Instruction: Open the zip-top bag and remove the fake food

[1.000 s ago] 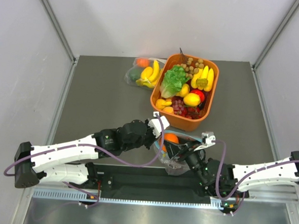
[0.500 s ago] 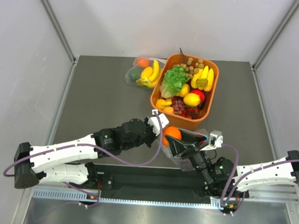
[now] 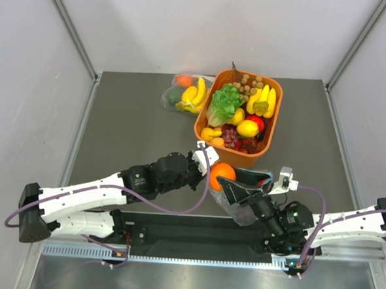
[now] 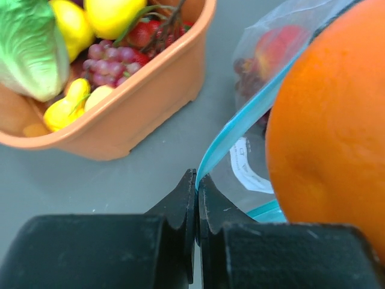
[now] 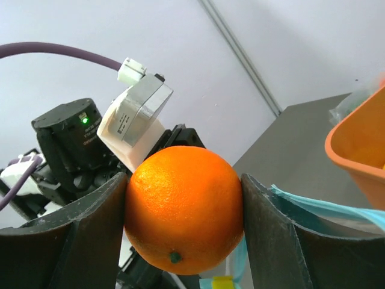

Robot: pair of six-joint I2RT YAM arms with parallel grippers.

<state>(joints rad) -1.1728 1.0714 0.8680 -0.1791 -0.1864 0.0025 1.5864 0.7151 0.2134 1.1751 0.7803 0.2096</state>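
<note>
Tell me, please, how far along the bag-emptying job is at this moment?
Done: the small clear zip-top bag is open, with the left claw pinching its teal zip strip. In hand: the right claw grips the round plastic orange, raised at the mouth. Left: a red plastic apple and a grape bunch lie inside the bag.

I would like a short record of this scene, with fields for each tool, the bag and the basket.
left tool: shut on the teal strip of the zip-top bag
right tool: shut on the orange, beside the bag's mouth
inside bag: a red fruit, blurred
basket: orange, full, beyond the bag
</note>
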